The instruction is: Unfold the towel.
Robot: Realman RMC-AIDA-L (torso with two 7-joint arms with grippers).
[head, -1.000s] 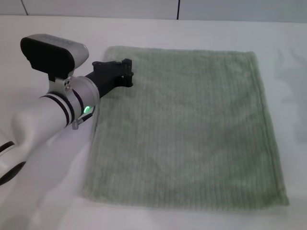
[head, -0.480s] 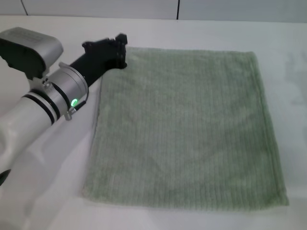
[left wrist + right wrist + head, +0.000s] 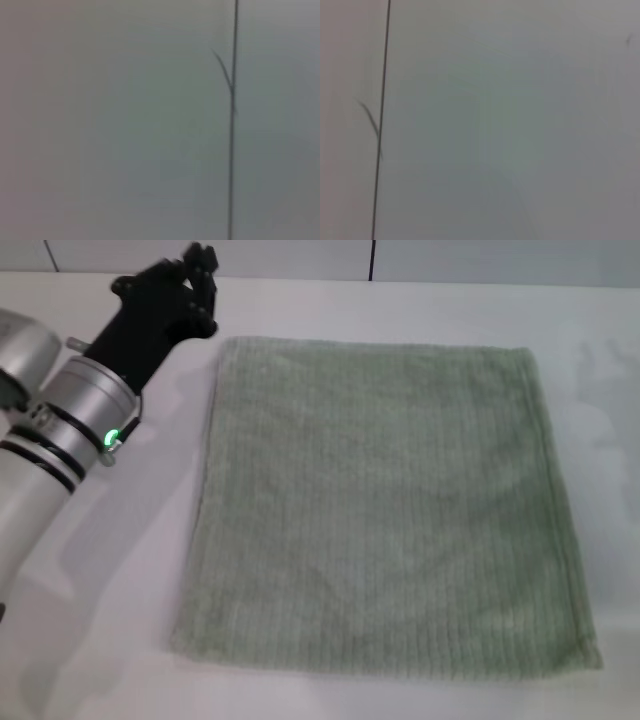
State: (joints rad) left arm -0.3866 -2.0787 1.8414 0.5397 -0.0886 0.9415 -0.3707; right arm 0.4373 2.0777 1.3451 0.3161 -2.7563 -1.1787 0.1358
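Towel: the towel (image 3: 385, 505) lies spread flat on the white tabletop (image 3: 120, 590) as one roughly square sheet, hems showing along its sides, with no fold or doubled layer visible in the head view.

What changed: a second ago the left gripper (image 3: 190, 285) was over the towel's far-left corner; half a second ago it was at that corner's edge; now it is off the cloth, raised beside the far-left corner and clear of it.

Towel since then: its outline is the same in all three head views, so the retreat did not drag or lift the corner.

Jaws, left: nothing is held; the dark fingertips sit close together, but whether they are narrow or fully closed I cannot tell.

Right gripper: not in the head view; its wrist camera shows only a plain pale surface with a thin dark line, so its jaws cannot be judged.

Left wrist camera: the same kind of blank surface with a dark seam; no towel in it.

Meaning for the task: the unfolding looks finished, and the arm's pull-back reads as a release and withdrawal rather than a new reach.
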